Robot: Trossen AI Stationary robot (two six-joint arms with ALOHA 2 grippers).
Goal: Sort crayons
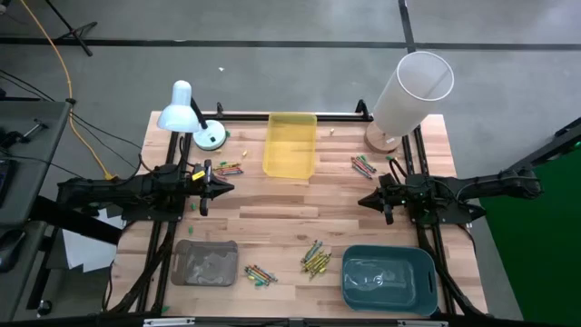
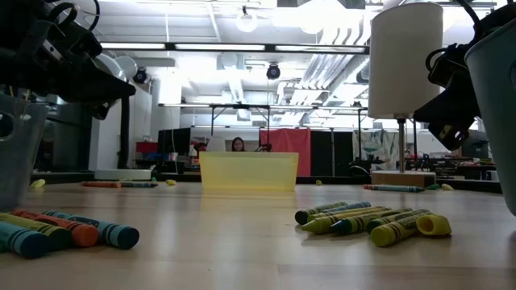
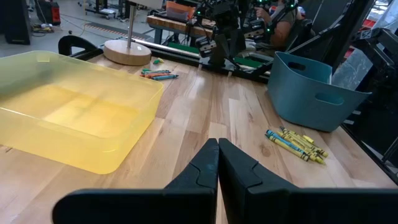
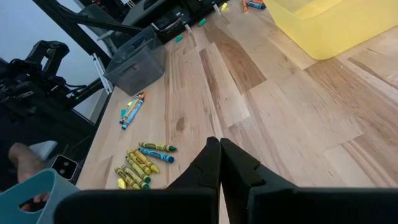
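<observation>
no writing could be read. the left gripper [image 1: 227, 189] and right gripper [image 1: 363, 201] hovered at opposite edges, jaws pressed together and empty, bare surface [image 1: 290, 213] between them. crayons [image 1: 315, 259] lay in scattered clusters; most sat between the grey tray [image 1: 205, 262] and teal tray [image 1: 388, 277].

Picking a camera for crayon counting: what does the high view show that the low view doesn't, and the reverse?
Only the high view shows the desk lamp and both arms whole, each hand shut, left hand, right hand. Of the two, only the low view shows the room behind, with a person. Both show the yellow tray and the yellow crayons.
</observation>
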